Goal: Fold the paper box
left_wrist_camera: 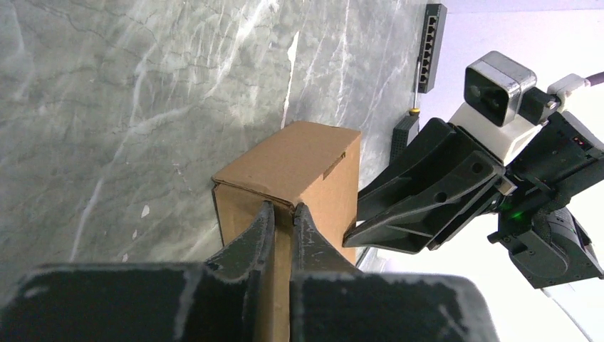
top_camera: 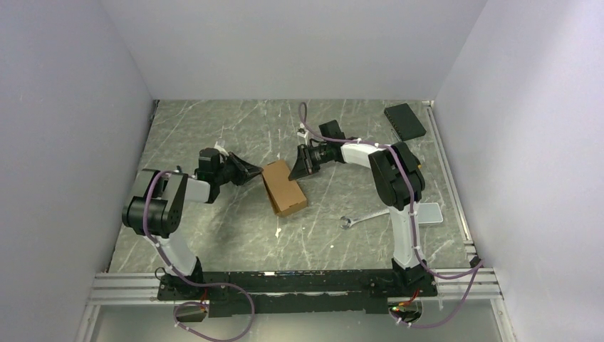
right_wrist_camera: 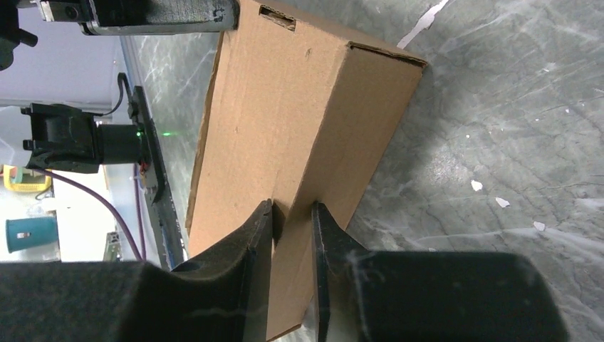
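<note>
Just left of the paper box (top_camera: 285, 188), the left gripper (top_camera: 251, 173) has its fingers drawn narrow. Its tips sit at the top edge of the box's left end, where a seam in the cardboard shows. Brown shows in the thin gap between them, but I cannot tell whether they pinch a flap or only press against it. The box lies on the table (top_camera: 214, 235) between the two grippers, and it already has its oblong shape: its walls are up, the top face is flat, and the left end looks shut. A small slot is cut in the top face near that end. From this I judge the folding mostly done, with at most a last flap to tuck or press home. The far underside is hidden, so that cannot be confirmed. Touching the box partway along its right side, the right gripper (top_camera: 299, 162) is also set narrow, though a little wider than the left. A long edge of the box runs between its fingers, and I cannot tell whether it grips. Right of the box and nearer the arm bases lies a wrench (top_camera: 360, 219), with a clear plastic case (top_camera: 429, 212) beyond it. A black pad (top_camera: 404, 120) sits well apart at the far right.
</note>
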Robot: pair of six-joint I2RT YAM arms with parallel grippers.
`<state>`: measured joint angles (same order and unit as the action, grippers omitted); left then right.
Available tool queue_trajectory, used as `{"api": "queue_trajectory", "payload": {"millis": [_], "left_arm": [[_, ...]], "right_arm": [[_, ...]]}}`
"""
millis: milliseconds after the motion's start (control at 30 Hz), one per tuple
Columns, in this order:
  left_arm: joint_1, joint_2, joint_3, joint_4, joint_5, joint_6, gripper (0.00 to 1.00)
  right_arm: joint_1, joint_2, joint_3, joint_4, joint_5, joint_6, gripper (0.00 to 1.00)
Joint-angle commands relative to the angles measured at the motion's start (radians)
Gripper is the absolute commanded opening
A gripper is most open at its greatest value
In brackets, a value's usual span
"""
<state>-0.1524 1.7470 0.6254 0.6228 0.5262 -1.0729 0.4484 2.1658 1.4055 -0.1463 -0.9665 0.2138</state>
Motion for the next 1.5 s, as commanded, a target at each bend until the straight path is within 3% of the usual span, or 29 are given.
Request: {"api": "queue_trajectory", "payload": {"millis": [0, 133, 333, 467, 633, 867, 1100, 1300, 1400, 1467], "left_arm": [[-0.041, 0.024, 0.018, 0.049, 0.069, -0.026, 0.07], [-0.043, -0.009, -0.012, 0.064, 0.071, -0.026, 0.11], [-0.041, -0.23, -0.08, -0.099, -0.01, 0.092, 0.45], [-0.042, -0.389, -0.133, -0.201, -0.041, 0.136, 0.6], [-0.075, -0.562, -0.22, -0.298, -0.051, 0.131, 0.72], [-0.274, -0.666, -0.33, -0.28, -0.219, 0.049, 0.85], [-0.351, -0.515, -0.292, -0.199, -0.266, 0.015, 0.84], [-0.407, -0.371, -0.244, -0.117, -0.275, -0.027, 0.71], [-0.424, -0.318, -0.213, -0.087, -0.275, -0.044, 0.51], [-0.432, -0.296, -0.189, -0.092, -0.28, -0.049, 0.32]], "right_arm": [[0.029, 0.023, 0.024, 0.009, 0.041, -0.023, 0.2], [0.026, 0.013, 0.025, -0.003, 0.04, -0.037, 0.26], [-0.017, -0.083, -0.013, -0.013, 0.046, -0.079, 0.55], [-0.04, -0.154, -0.087, 0.004, 0.029, -0.092, 0.69], [-0.05, -0.2, -0.187, 0.023, 0.009, -0.088, 0.7], [-0.054, -0.256, -0.298, 0.083, 0.017, -0.067, 0.69], [-0.054, -0.212, -0.311, 0.117, -0.011, -0.029, 0.61], [-0.042, -0.197, -0.311, 0.122, -0.009, -0.023, 0.45], [-0.03, -0.19, -0.309, 0.117, -0.002, -0.027, 0.31], [-0.024, -0.184, -0.307, 0.113, 0.0, -0.029, 0.24]]}}
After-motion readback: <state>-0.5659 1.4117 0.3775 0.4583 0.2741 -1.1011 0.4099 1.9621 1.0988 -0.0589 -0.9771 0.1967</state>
